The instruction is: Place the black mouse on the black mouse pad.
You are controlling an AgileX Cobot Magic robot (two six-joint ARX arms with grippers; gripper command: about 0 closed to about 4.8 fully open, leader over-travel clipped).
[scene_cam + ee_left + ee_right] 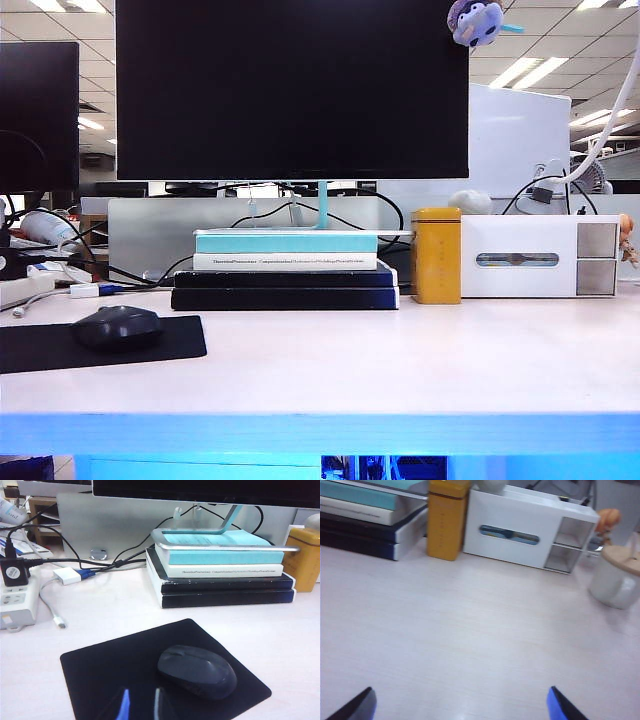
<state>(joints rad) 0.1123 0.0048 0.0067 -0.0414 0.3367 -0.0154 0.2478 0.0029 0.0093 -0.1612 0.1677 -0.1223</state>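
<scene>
The black mouse rests on the black mouse pad at the left of the desk. In the left wrist view the mouse lies toward one side of the pad. My left gripper hovers over the pad beside the mouse. Its two fingertips stand a little apart and hold nothing. My right gripper is wide open over bare desk, and only its fingertips show. Neither gripper appears in the exterior view.
A stack of books under the monitor stand sits behind the pad. A yellow tin and a white tissue box stand further right. A power strip with cables lies left. A white jar stands far right.
</scene>
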